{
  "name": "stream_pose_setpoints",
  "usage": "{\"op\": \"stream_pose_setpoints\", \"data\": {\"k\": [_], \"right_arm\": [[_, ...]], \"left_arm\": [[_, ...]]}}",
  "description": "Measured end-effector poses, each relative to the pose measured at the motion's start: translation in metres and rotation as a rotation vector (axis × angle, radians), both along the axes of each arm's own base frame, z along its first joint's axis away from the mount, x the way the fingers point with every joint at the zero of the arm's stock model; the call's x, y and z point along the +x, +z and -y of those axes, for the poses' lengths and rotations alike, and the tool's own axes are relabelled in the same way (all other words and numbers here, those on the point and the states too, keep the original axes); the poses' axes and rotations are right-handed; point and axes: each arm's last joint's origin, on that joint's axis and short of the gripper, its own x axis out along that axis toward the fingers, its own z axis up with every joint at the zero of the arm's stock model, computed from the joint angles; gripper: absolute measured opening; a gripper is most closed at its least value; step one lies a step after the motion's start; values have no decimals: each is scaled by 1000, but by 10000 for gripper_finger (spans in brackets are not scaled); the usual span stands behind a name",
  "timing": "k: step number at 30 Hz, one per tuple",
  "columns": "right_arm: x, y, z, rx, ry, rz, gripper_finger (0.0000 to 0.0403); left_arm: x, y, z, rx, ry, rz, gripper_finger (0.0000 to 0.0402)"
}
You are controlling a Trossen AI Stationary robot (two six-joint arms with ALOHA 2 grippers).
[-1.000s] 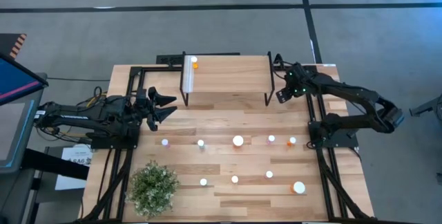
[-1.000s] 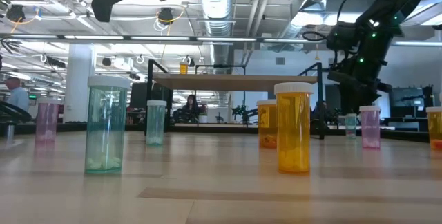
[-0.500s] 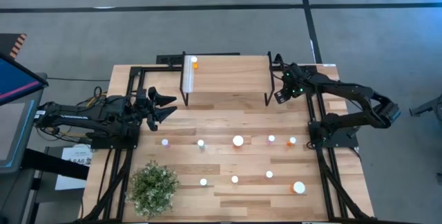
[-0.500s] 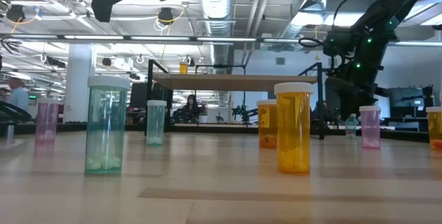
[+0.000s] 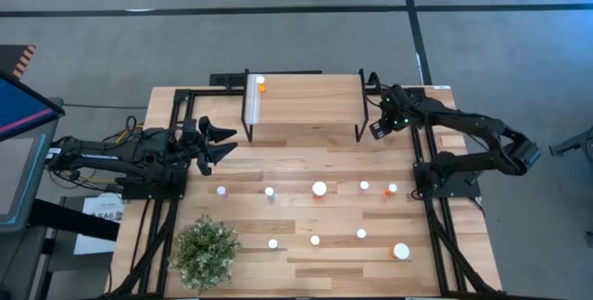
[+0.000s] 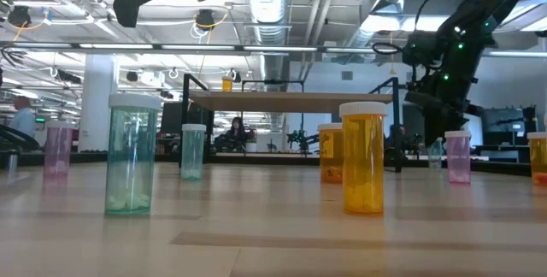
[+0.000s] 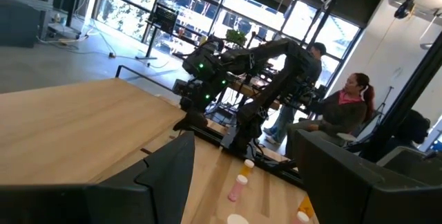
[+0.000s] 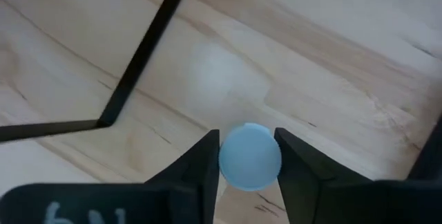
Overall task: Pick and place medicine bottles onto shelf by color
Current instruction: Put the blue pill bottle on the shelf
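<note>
The right gripper [image 8: 249, 156] clamps a small bottle [image 8: 250, 157] by its round cap, fingers touching both sides. Light, rigid, probably slippery plastic. The left gripper [image 5: 219, 143] waits, spread apart.

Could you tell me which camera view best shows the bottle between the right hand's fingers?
The right wrist view: the bottle fills the gap in the right hand. The low view shows it small; the high view hides it.

Smooth pale-wood table [image 5: 306, 217], translucent glossy plastic bottles [image 6: 363, 159], matt black fingers [image 8: 200, 172].
</note>
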Motion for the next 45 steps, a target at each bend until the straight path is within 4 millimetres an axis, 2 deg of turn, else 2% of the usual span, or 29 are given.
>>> {"op": "stream_pose_setpoints", "data": {"k": [7,32,38,45], "right_arm": [[-5,28,-5,-31,-3,28,138],[-5,169,-12,-286,13,267,142],[12,185,-8,-292,65,291,140],[48,197,2,-285,148,300,143]], "left_arm": [[0,0,0,0,2,0,233],[0,0,-1,-3,19,0,233],[0,0,-1,-6,50,0,233],[0,0,-1,-10,49,2,233]]}}
